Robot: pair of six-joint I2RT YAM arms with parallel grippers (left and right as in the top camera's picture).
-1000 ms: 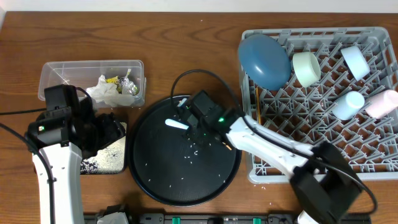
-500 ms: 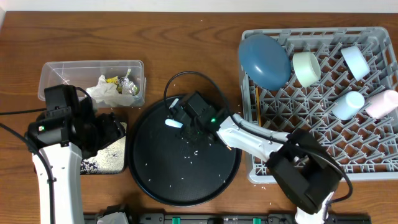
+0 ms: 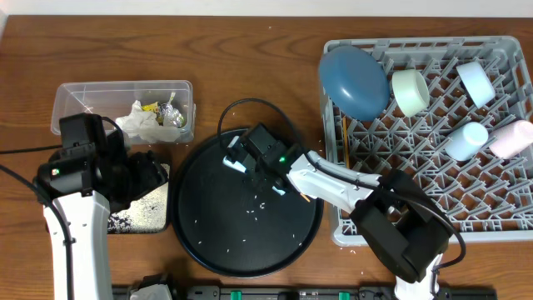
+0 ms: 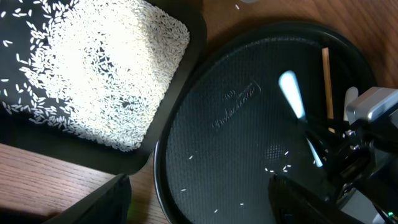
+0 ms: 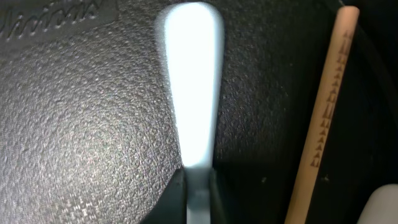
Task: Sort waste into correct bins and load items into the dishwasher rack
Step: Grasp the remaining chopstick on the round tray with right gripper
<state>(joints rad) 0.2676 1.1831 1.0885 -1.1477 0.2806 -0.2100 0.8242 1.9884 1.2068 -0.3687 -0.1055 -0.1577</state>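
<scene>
On the round black tray (image 3: 208, 242) lies a white plastic utensil (image 3: 233, 163), and my right gripper (image 3: 247, 167) is shut on its handle. The right wrist view shows the utensil (image 5: 189, 81) pinched between the fingers of the right gripper (image 5: 199, 186), with a wooden chopstick (image 5: 326, 106) lying just to its right. My left gripper (image 4: 199, 190) hangs open and empty over the gap between the round tray (image 4: 186, 124) and the shallow black tray (image 4: 180, 81), which holds rice (image 4: 93, 68). The dishwasher rack (image 3: 416, 43) carries a dark-blue plate (image 3: 354, 79), a pale teal bowl (image 3: 410, 92) and cups (image 3: 466, 140).
The clear tub (image 3: 75, 96) at the back left holds crumpled tissue (image 3: 137, 123) and wrappers (image 3: 171, 112). Loose rice grains (image 3: 254, 200) are scattered on the round tray. A black cable (image 3: 250, 104) loops over the tray's far edge.
My right gripper has shifted slightly left over the round tray and shut on the white utensil's handle. The left arm has not moved.
</scene>
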